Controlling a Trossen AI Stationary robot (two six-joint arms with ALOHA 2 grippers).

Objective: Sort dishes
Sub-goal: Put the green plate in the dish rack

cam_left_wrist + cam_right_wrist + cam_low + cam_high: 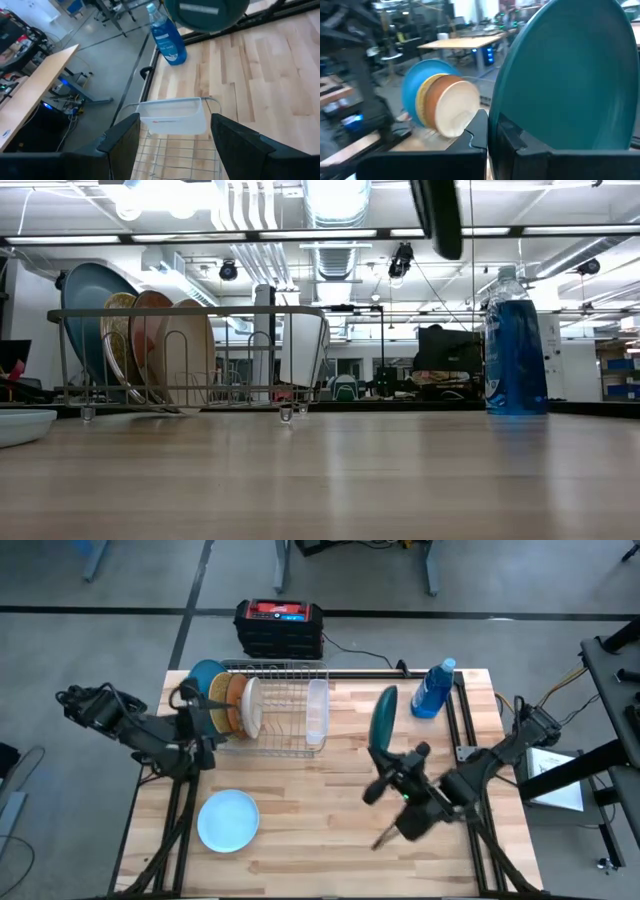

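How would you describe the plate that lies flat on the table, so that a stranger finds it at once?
Start at the wire dish rack at the far side of the wooden table. From its left end, come toward the near edge: there lies the small pale blue plate. It alone lies flat on the wood; four others stand in the rack, and the right hand holds the teal one.

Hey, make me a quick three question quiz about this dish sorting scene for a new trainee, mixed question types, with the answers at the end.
1. True or false: the dark teal plate is lying flat on the table.
2. How many plates stand in the wire rack? A) one B) four C) five
3. Fill in: the small pale blue plate lies on the table in front of the ____ arm.

Key
1. False: the right gripper holds it on edge, fingers shut on its rim.
2. B: mid-blue, gold speckled, terracotta-brown and beige-grey.
3. Left; the left gripper is open by the rack.
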